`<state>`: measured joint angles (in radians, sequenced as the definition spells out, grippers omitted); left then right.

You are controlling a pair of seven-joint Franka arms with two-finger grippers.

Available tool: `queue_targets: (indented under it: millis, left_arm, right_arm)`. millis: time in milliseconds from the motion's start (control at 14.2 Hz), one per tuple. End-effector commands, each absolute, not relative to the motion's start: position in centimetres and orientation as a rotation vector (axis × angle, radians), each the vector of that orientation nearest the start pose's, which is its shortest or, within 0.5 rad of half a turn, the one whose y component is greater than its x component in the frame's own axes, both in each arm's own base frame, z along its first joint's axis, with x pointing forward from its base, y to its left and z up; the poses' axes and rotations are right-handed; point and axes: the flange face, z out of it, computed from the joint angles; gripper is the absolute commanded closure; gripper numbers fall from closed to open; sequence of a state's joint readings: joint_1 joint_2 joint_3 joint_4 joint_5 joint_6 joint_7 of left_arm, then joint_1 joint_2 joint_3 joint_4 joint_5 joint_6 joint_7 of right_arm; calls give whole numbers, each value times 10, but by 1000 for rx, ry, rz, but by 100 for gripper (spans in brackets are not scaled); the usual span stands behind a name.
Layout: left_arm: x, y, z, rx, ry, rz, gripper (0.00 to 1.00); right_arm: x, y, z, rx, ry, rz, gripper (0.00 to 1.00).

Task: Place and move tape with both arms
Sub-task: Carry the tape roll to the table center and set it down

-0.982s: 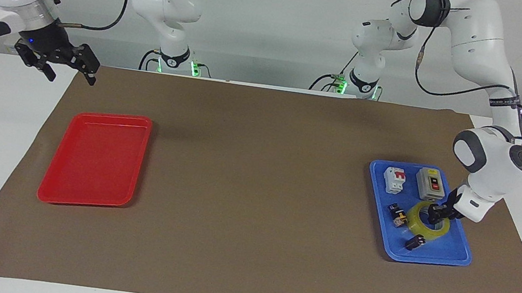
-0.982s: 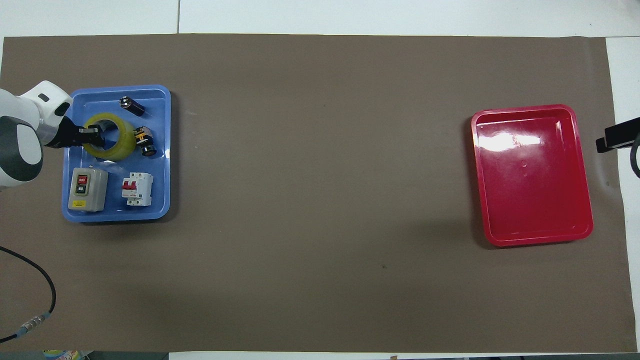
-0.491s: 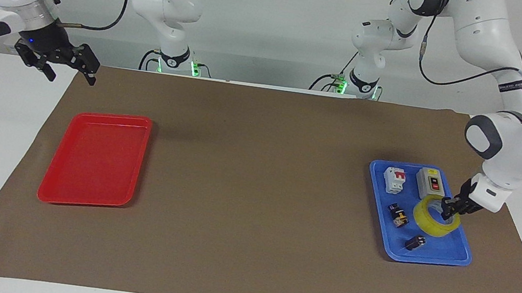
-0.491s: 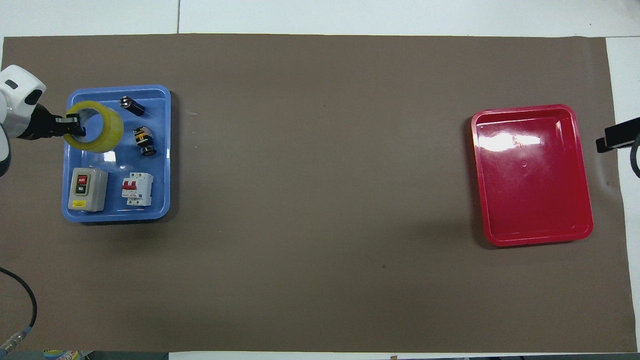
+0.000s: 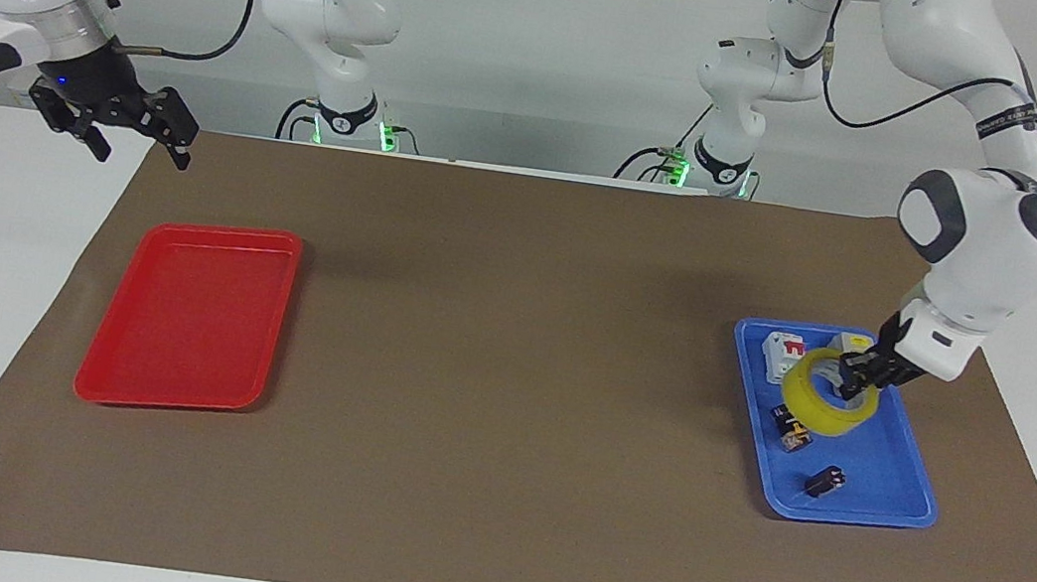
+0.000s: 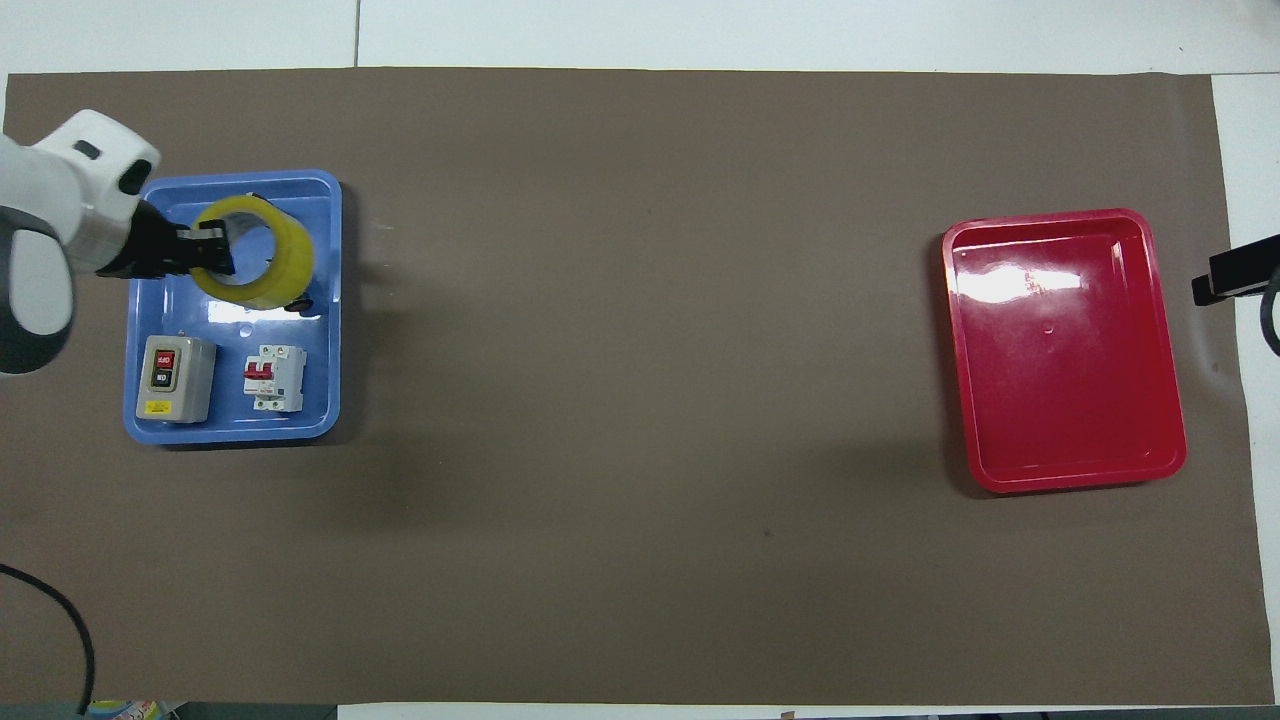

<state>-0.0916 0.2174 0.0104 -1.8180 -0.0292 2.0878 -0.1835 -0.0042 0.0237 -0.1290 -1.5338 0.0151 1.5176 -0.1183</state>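
The yellow tape roll (image 5: 822, 403) (image 6: 270, 262) hangs tilted in the air over the blue tray (image 5: 894, 481) (image 6: 325, 300). My left gripper (image 5: 853, 375) (image 6: 212, 247) is shut on the roll's wall, one finger inside the core and one outside. My right gripper (image 5: 144, 132) waits open and empty in the air by the brown mat's corner at the right arm's end, near the red tray (image 5: 189, 318) (image 6: 1065, 350). In the overhead view only a dark part of it (image 6: 1235, 275) shows at the edge.
In the blue tray lie a grey switch box (image 6: 175, 377), a white circuit breaker (image 6: 274, 377) (image 5: 779, 350), and small dark parts (image 5: 791, 430) (image 5: 824, 482). The red tray holds nothing. A brown mat (image 5: 507, 380) covers the table.
My left gripper has lifted the tape roll off the blue tray's floor and carried it up and toward the table's middle. The right arm has not moved.
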Motion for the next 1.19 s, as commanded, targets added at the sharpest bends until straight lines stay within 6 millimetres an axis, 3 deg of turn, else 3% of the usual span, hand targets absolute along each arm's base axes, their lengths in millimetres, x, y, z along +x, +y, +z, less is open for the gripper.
queue_targets:
  millis: [0,211,351,491,561,702,912,1123]
  left_arm:
    - [613,-158,398,-3131,-193,-165,100]
    - [588,-238,388,-3143,-201,-163,100]
    - [565,-295,367,-3129,-243,-132,100]
    - [544,-336,345,-3079,-220,-146,100]
    - [535,-353,336,-3073,-238,-144,100]
    - [518,-380,331,-3086,-190,-157,100]
    - [494,-411,322,-3089,-131,-150,100]
    - [487,-422,318,-3113,-116,-180,100]
  right_arm:
    - [547,-71,624,-3110,6,49,0]
    - [545,-73,623,-3108,13,65,0]
    - [546,-71,624,-3108,6,65,0]
    - [546,-70,624,-3110,6,66,0]
    - [544,-80,624,-3109,29,65,0]
    - [542,-96,624,-3108,75,64,0]
    - [543,-87,624,-3109,51,63,0]
    - [543,-86,623,-3108,39,67,0]
